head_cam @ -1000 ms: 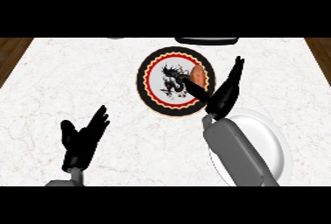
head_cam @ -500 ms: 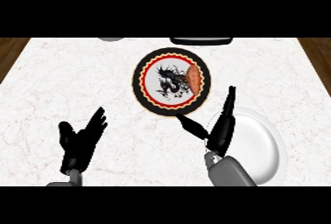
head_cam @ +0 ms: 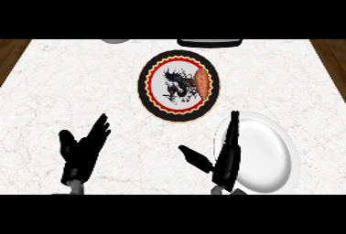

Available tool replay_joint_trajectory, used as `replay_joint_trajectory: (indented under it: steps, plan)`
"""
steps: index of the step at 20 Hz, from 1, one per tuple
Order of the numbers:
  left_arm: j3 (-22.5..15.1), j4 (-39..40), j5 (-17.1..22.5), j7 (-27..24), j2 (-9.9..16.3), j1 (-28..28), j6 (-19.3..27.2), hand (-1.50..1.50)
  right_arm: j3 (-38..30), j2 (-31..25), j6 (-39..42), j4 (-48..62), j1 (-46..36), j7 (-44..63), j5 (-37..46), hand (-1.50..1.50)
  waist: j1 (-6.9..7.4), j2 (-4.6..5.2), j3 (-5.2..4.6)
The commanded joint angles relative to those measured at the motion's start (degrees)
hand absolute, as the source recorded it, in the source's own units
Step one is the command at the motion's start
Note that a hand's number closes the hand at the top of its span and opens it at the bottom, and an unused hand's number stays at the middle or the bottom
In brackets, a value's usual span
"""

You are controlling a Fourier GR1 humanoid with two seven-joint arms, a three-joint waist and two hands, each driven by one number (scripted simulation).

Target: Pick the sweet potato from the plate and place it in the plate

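Reddish-brown sweet potato point(head_cam: 201, 83) lying on patterned plate point(head_cam: 152, 98), plain white plate point(head_cam: 267, 155) nearby

A white marble table point(head_cam: 81, 91) with faint reddish veins fills the view, brown wood floor point(head_cam: 12, 50) shows past its far corners, and a dark object point(head_cam: 209, 42) and a grey one point(head_cam: 116, 40) sit at its far edge.

Two plates sit on one marble counter point(head_cam: 81, 82): one patterned plate point(head_cam: 177, 86) with a black rim and red ring, and one plain white plate point(head_cam: 263, 151). One sweet potato point(head_cam: 201, 83) lies on the patterned plate. Two black hands show, one left hand point(head_cam: 81, 153) and one right hand point(head_cam: 226, 157). Two partly visible items touch the far edge: one grey object point(head_cam: 116, 41) and one dark object point(head_cam: 209, 43).
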Motion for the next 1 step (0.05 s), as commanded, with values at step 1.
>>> replay_joint_trajectory:
  steps: [1]
  plan:
    - [1.6,7.2,-0.2,-3.8,-0.8,-3.7,-0.2,0.00,4.5,0.3,-5.6,-2.3,3.8,2.7,3.7,-1.50,-0.16,0.08,-0.04]
